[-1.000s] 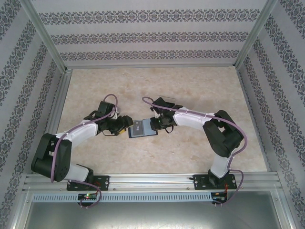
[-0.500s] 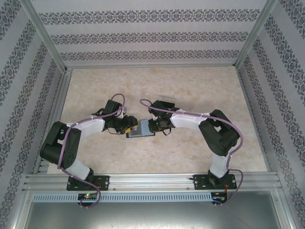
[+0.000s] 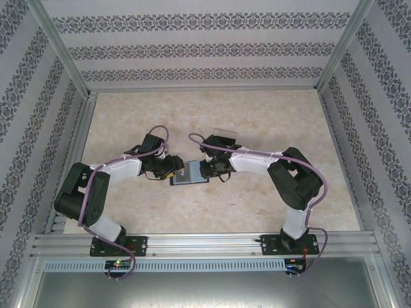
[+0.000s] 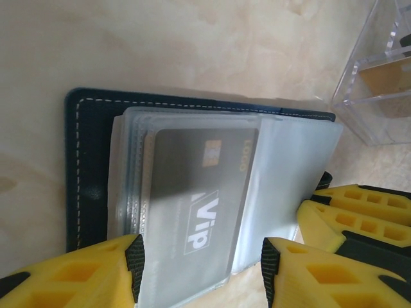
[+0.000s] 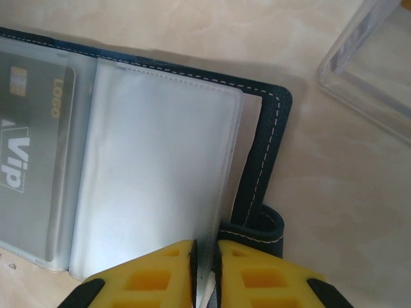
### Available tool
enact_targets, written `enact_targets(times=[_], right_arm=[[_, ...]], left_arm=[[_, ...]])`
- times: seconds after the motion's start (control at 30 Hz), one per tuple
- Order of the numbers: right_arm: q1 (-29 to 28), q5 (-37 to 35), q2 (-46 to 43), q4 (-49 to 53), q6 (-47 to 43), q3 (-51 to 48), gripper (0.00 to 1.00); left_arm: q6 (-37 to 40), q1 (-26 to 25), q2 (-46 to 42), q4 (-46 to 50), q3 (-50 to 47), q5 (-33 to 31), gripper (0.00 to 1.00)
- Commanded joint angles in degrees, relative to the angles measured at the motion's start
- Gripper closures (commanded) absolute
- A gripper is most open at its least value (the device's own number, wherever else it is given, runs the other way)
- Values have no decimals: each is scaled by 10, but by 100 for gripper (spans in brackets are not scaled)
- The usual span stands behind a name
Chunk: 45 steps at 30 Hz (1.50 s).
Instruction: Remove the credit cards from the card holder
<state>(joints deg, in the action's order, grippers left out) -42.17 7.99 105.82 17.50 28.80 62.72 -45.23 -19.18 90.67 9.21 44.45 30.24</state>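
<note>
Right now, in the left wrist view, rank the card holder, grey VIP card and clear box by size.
card holder
grey VIP card
clear box last, but the frame crops it, so unsure

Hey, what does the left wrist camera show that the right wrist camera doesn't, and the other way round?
Left wrist: the whole grey VIP card in stacked sleeves, the left gripper open astride it, a tan card inside the clear box. Right wrist: the closing tab, and the empty sleeve clamped in the right gripper. Both: the navy card holder, part of that VIP card, the box, the right gripper.
</note>
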Motion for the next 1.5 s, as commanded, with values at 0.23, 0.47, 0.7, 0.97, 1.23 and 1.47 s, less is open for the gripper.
enact_targets(times=[0.23,0.47,0.7,0.97,1.23,1.47], right_arm=[[-6,6,27,17,6,-2,82],[-7,9,30,18,6,2,82],[-7,8,30,19,6,0,82],[-7,12,35,18,6,5,82],[-8,8,25,17,12,-5,81],[-2,-39,-25,23,21,-14,76]], left_arm=[[21,-12,16,27,18,-14,47],[16,-21,42,-1,27,27,48],[6,-25,18,-30,23,47,43],[10,-28,20,-47,26,78,5],[14,-33,17,-40,26,71,0],[53,-33,-29,50,45,10,0]])
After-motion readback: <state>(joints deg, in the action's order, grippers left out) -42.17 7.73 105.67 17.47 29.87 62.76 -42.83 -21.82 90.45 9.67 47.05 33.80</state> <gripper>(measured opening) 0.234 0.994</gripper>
